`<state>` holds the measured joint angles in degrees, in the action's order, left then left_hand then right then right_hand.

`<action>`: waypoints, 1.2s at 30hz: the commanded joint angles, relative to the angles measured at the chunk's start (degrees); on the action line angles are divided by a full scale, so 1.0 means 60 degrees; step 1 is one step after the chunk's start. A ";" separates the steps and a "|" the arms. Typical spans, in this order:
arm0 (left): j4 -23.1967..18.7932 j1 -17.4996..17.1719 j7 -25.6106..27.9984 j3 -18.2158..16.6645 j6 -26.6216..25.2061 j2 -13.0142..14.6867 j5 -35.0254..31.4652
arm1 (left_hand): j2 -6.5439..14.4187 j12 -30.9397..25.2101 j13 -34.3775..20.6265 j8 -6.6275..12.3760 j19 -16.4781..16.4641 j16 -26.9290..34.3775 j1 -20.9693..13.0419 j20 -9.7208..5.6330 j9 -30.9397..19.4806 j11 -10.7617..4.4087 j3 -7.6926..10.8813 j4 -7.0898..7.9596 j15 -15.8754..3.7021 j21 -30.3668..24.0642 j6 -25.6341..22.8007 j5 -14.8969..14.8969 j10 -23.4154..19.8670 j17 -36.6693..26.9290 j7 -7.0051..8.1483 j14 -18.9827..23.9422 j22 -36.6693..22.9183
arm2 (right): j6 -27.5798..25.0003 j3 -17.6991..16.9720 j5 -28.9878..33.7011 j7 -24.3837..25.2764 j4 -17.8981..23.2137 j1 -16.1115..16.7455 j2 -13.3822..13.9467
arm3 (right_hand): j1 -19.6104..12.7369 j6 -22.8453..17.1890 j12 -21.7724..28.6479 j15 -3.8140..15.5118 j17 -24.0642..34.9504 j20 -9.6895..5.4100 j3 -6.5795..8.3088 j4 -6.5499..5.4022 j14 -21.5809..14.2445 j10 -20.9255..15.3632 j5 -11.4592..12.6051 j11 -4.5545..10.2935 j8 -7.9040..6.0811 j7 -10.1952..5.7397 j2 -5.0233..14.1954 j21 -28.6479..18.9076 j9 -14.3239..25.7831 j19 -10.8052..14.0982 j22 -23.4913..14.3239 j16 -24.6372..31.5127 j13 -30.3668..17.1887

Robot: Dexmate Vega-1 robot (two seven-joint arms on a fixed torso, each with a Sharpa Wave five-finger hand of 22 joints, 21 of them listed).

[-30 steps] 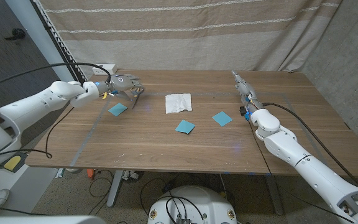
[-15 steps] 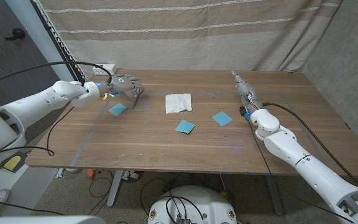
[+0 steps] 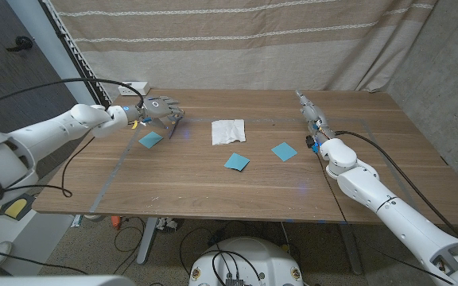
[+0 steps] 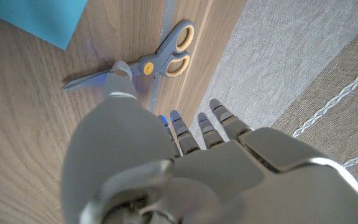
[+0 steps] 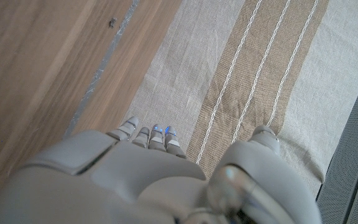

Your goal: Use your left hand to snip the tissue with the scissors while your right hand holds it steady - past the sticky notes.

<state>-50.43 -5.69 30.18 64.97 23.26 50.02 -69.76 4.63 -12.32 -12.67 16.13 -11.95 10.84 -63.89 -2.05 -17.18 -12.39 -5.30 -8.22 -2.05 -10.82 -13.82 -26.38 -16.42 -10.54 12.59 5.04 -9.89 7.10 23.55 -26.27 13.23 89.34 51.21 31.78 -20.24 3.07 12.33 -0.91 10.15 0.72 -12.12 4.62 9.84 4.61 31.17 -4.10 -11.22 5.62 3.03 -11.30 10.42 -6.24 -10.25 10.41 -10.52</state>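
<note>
A white tissue (image 3: 228,132) lies flat at the middle of the far half of the table. Grey scissors with yellow-lined handles (image 4: 148,61) lie on the wood at the far left, blades closed. My left hand (image 3: 159,106) hovers just over them with its fingers apart and holds nothing. In the left wrist view its thumb tip (image 4: 120,72) covers the blades near the pivot. My right hand (image 3: 311,113) stands at the far right of the table with fingers stretched towards the curtain, holding nothing, well to the right of the tissue.
Three blue sticky notes lie on the table: one (image 3: 150,139) near my left hand, one (image 3: 236,162) in front of the tissue, one (image 3: 283,151) to its right. A striped curtain (image 3: 237,40) hangs behind the table's far edge.
My left forearm has shifted very slightly while the hand stays over the scissors. The right arm, tissue and notes have not moved.
</note>
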 commanded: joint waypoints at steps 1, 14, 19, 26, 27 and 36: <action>0.0688 0.0302 0.0252 0.0526 -0.0105 -0.0360 0.0011 | -0.0012 -0.0038 -0.0021 0.0051 0.0052 0.0040 -0.0136 -0.1495 -0.0016 0.0008 0.0061 -0.0007 -0.1718 -0.0035 -0.0129 0.0075 -0.0102 -0.0013 0.0004 0.0104 -0.0013 | -0.0060 0.0005 -0.0006 0.0006 0.0008 0.0008 0.0018 | -0.0014 0.0001 0.0008 0.0077 0.0030 0.0011 -0.0060 -0.0006 0.0130 0.0047 0.0058 0.0024 0.0013 -0.0027 0.0106 0.0016 0.0026 -0.0017 -0.0018 0.0007 -0.0045; 0.1563 0.0722 0.0617 0.1172 -0.0094 -0.0825 0.0077 | -0.0018 -0.0039 -0.0017 0.0087 0.0049 0.0015 -0.0154 -0.1487 0.0000 0.0010 0.0094 0.0052 -0.1713 -0.0040 -0.0255 0.0187 -0.0143 -0.0016 0.0003 0.0141 -0.0015 | -0.0116 0.0016 -0.0001 0.0056 -0.0007 -0.0018 -0.0010 | -0.0034 0.0003 0.0010 0.0071 0.0030 0.0013 -0.0066 -0.0004 0.0128 0.0041 0.0062 0.0027 0.0012 -0.0026 0.0133 0.0015 0.0026 -0.0023 -0.0018 0.0012 -0.0045; 0.1915 0.0881 0.0742 0.1437 -0.0059 -0.1000 0.0167 | -0.0021 -0.0035 -0.0009 0.0087 0.0031 0.0010 -0.0121 -0.1503 0.0019 0.0011 0.0093 0.0084 -0.1717 -0.0046 -0.0291 0.0226 -0.0161 -0.0017 0.0004 0.0151 -0.0016 | -0.0136 0.0034 0.0010 0.0047 -0.0032 -0.0044 -0.0012 | -0.0041 0.0000 0.0009 0.0067 0.0030 0.0014 -0.0069 -0.0004 0.0134 0.0046 0.0063 0.0029 0.0010 -0.0024 0.0143 0.0015 0.0026 -0.0027 -0.0018 0.0011 -0.0045; 0.2431 0.1072 0.0887 0.1823 0.0031 -0.1270 0.0326 | -0.0021 -0.0063 -0.0019 0.0116 -0.0035 0.0014 -0.0103 -0.1546 0.0034 0.0008 0.0108 0.0107 -0.1724 -0.0061 -0.0393 0.0282 -0.0256 -0.0013 0.0003 0.0208 -0.0015 | -0.0159 0.0050 0.0004 0.0051 -0.0068 -0.0083 -0.0040 | -0.0051 0.0000 0.0007 0.0072 0.0030 0.0015 -0.0071 -0.0003 0.0136 0.0049 0.0064 0.0031 0.0010 -0.0018 0.0157 0.0015 0.0026 -0.0031 -0.0018 0.0012 -0.0046; 0.2525 0.1094 0.0910 0.1882 0.0038 -0.1320 0.0352 | -0.0031 -0.0062 -0.0013 0.0113 -0.0042 0.0000 -0.0104 -0.1565 0.0051 0.0008 0.0113 0.0107 -0.1730 -0.0055 -0.0410 0.0297 -0.0285 -0.0007 0.0003 0.0200 -0.0015 | -0.0134 0.0063 0.0027 0.0041 -0.0093 -0.0094 -0.0040 | -0.0052 0.0003 0.0009 0.0072 0.0030 0.0015 -0.0072 -0.0003 0.0137 0.0046 0.0065 0.0030 0.0010 -0.0024 0.0159 0.0015 0.0026 -0.0033 -0.0018 0.0012 -0.0046; 0.3311 0.1303 0.1216 0.2398 0.0070 -0.1730 0.0613 | -0.0033 -0.0081 -0.0075 0.0133 -0.0056 -0.0012 -0.0126 -0.1571 0.0084 0.0012 0.0237 0.0118 -0.1737 -0.0036 -0.0547 0.0439 -0.0418 -0.0005 0.0003 0.0313 -0.0015 | -0.0187 0.0081 0.0032 0.0063 -0.0099 -0.0128 -0.0057 | -0.0061 -0.0005 0.0008 0.0060 0.0030 0.0016 -0.0078 -0.0002 0.0131 0.0046 0.0066 0.0041 0.0007 -0.0016 0.0169 0.0017 0.0026 -0.0044 -0.0018 0.0016 -0.0046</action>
<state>-35.90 0.51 35.53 75.77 23.23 42.44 -67.65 4.55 -12.32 -12.93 16.54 -11.95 10.86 -64.41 -2.05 -16.57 -12.41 -4.42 -7.33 -2.05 -10.82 -16.48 -24.10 -18.31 -10.39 12.58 6.27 -9.89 6.22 23.84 -26.19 13.53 88.98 50.74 31.59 -20.53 3.07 12.33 -0.91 10.15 0.72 -12.12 4.61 9.84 4.61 31.17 -4.10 -11.22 5.62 3.33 -11.30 10.42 -6.24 -10.25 10.41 -10.51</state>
